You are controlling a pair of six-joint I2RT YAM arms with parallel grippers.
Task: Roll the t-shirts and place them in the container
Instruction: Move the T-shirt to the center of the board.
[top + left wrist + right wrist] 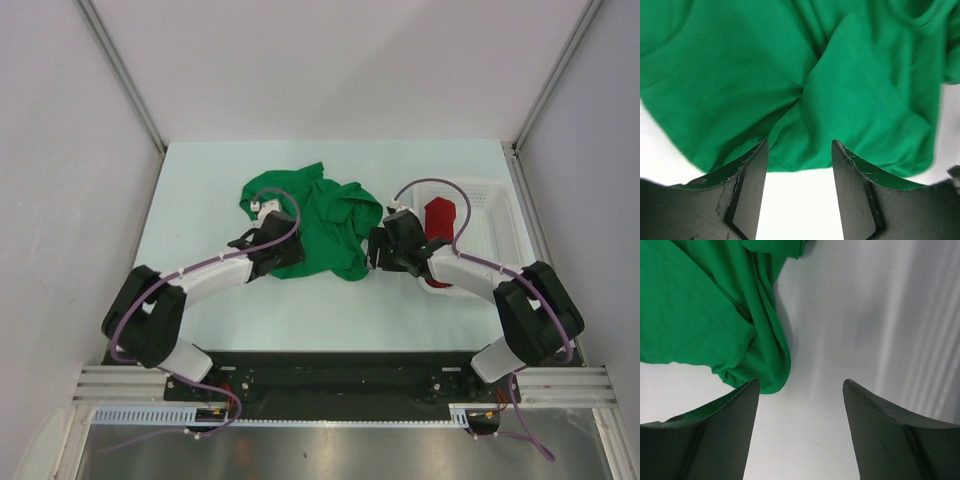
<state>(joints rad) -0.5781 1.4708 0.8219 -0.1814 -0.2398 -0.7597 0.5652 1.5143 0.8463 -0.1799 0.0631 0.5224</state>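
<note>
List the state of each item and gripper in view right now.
green t-shirt: unrolled, crumpled on the table.
red t-shirt: rolled, inside the basket.
basket: upright, holding the red t-shirt.
left gripper: open, empty, at the green t-shirt's edge.
right gripper: open, empty, beside the green t-shirt.

The pale tabletop (200, 180) carries a crumpled green t-shirt (320, 225) near its middle. A white basket (495, 215) stands at its right side.
</note>
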